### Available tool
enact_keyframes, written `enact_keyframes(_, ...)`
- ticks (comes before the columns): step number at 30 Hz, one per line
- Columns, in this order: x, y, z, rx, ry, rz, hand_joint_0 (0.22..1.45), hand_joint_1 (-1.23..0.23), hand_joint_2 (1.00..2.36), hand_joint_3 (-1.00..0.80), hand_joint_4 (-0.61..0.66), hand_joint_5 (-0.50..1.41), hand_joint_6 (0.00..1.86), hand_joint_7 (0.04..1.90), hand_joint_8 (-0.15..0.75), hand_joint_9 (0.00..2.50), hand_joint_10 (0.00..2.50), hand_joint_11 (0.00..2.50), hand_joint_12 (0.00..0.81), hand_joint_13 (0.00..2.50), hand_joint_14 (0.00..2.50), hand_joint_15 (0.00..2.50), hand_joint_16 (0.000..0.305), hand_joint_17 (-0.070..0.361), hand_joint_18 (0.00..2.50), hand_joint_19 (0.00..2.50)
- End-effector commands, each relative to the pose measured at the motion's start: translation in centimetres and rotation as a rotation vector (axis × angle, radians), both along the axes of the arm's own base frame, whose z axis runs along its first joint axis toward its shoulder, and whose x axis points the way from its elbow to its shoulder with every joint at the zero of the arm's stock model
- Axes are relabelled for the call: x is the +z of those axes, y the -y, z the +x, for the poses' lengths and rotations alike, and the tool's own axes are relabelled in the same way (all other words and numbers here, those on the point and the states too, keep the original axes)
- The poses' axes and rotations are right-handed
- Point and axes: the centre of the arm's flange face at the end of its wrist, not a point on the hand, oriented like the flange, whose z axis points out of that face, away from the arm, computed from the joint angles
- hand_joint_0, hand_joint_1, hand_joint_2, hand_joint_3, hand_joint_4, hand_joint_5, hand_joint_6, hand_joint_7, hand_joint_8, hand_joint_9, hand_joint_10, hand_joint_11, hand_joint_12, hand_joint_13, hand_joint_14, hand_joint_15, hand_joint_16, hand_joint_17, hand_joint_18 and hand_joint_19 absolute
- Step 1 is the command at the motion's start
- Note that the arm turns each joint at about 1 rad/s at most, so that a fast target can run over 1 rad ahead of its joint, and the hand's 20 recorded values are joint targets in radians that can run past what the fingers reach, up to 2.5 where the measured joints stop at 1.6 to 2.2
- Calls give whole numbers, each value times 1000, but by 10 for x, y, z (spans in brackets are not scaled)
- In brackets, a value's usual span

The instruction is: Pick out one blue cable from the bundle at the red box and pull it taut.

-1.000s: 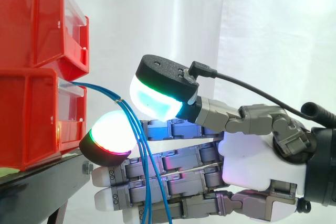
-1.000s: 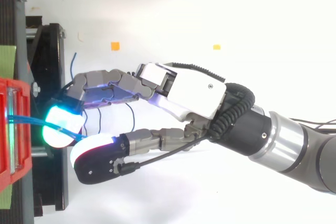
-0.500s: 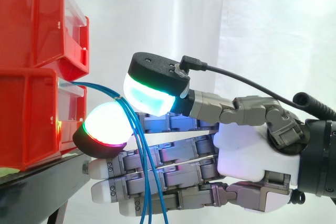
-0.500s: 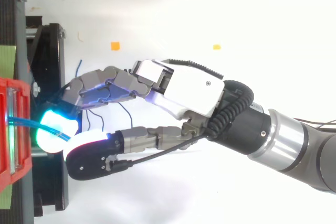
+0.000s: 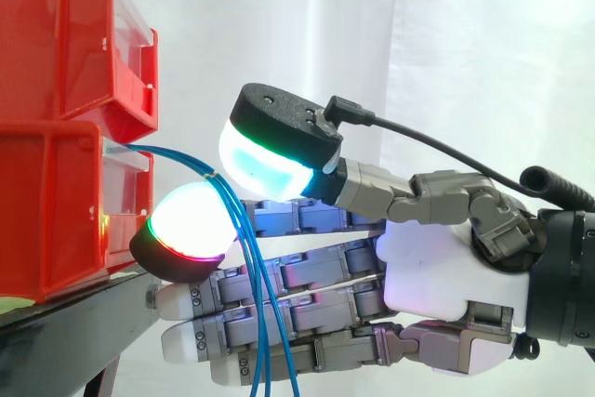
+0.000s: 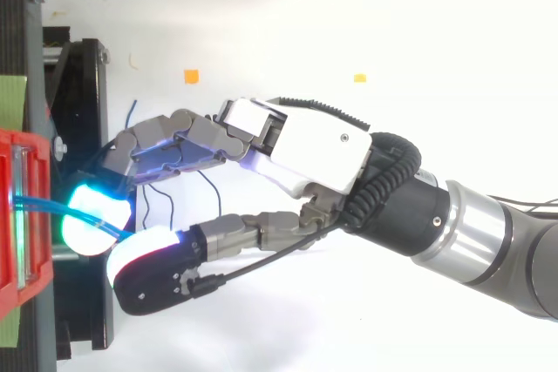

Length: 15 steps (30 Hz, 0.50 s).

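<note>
Your hand (image 5: 446, 267) reaches in from the right of the frame, lying level with its tip toward the red box (image 5: 56, 211) at the left. It sits right at the bundle of blue cables (image 5: 246, 258). Neither view lets you tell whether it has closed on a cable or merely brackets the bundle, so treat the grip as unconfirmed.

The cables leave the front of the box at left centre, run a short way right, arc over, then hang nearly straight down past the hand to the bottom edge, just off the corner of the black stand (image 5: 65, 332). Their long axis there is upright and crosses the hand's level axis at about a right angle. From above, one strand (image 6: 44, 206) runs from the box rightward into the hand's tip.

Pulling taut probably means drawing back to the right, away from the box, along the hand's own line. Check first that one cable alone is caught, since several hang close together
</note>
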Motion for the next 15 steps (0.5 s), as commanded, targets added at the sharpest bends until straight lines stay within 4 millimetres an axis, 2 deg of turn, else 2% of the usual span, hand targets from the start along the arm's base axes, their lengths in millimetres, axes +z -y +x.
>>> enact_keyframes(1,0,1,0,-1,0,0,598,-751,1003,-459,246,-192,872,772,286,758,9,389,271,706,5,176,26,58,442,284)
enact_keyframes(9,0,1,0,-1,0,0,645,-778,1017,-217,37,-199,926,788,283,789,10,455,267,756,6,202,25,56,507,283)
enact_keyframes(15,0,1,0,-1,1,1,648,-766,1021,-95,-57,-196,946,861,280,837,11,463,262,780,6,214,24,55,532,285)
